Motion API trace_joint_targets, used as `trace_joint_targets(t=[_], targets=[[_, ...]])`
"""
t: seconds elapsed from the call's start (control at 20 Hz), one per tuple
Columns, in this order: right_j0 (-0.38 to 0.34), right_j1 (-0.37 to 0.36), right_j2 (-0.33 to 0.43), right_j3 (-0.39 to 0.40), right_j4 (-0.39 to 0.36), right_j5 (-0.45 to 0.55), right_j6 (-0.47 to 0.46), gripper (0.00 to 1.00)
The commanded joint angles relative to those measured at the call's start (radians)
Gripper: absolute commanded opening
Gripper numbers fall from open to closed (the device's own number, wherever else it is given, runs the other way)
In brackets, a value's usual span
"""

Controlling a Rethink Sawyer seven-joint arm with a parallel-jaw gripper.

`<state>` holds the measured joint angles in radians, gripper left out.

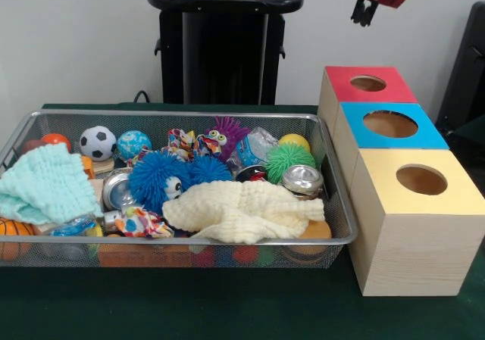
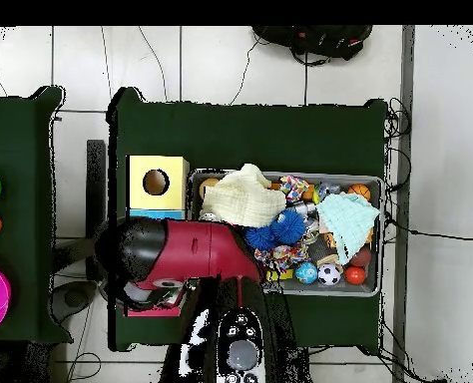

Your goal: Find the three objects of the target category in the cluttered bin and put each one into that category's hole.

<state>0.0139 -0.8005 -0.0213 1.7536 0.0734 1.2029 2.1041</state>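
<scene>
Hangs high above the wooden box with the red top [image 1: 345, 90], well clear of everything: the dark gripper [image 1: 364, 11] under the red wrist. It stands closed; nothing visible in its hold. Sits on the green table just beside the row of three boxes: the wide, shallow silver wire-mesh bin [image 1: 189, 114], heaped full. Best to begin by settling which three belong together, since the task names no category. Worth noting the spiky rubber toys as one likely set: blue [image 1: 155, 177], green [image 1: 288, 158], purple [image 1: 227, 132]. Probably wise to lift or push aside the cream waffle-weave cloth [image 1: 242, 211] and the mint-green cloth [image 1: 45, 181] first, as both may cover smaller things. Then come straight down on one exposed piece, keeping off the rim, and carry it high over the bin wall to the right hole.
</scene>
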Motion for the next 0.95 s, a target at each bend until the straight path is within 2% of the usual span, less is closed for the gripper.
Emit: trace_joint_targets(t=[0.05,0.25,0.35,0.95], targets=[[-0.042,0.044,0.023,0.146,-0.117,-0.258,-0.044,0.00],[-0.011,0.084,-0.008,0.100,-0.219,-0.395,0.014,0.00],[0.009,0.091,-0.021,0.076,-0.251,-0.429,0.044,0.00],[0.010,0.077,-0.010,0.100,-0.246,-0.454,0.060,0.00]])
